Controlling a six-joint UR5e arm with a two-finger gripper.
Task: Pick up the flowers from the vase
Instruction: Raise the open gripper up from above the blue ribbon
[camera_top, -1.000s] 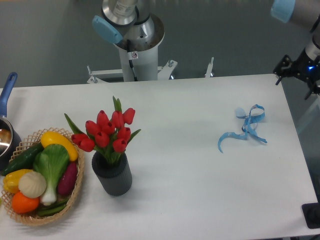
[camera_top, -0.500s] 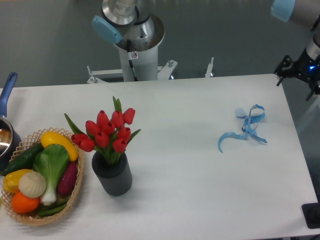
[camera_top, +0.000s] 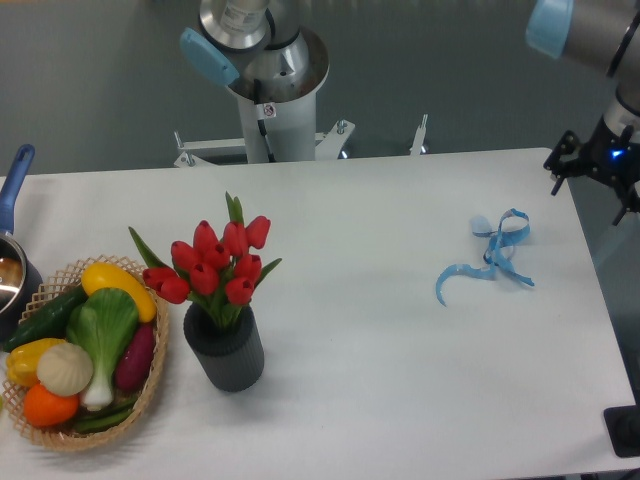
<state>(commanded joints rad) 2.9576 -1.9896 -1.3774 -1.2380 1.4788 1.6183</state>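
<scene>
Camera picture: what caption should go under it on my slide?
Red flowers stand in the dark vase beside a vegetable basket, while the gripper moves far right.

- I'm looking at a robotics lab: the arm's grey pedestal base (camera_top: 268, 95) is bolted behind a plain white desk (camera_top: 370, 330).
- Bare grey floor (camera_top: 90, 80) all around.
- Plastic play vegetables in a wicker basket (camera_top: 150, 385) look like staged props.
</scene>
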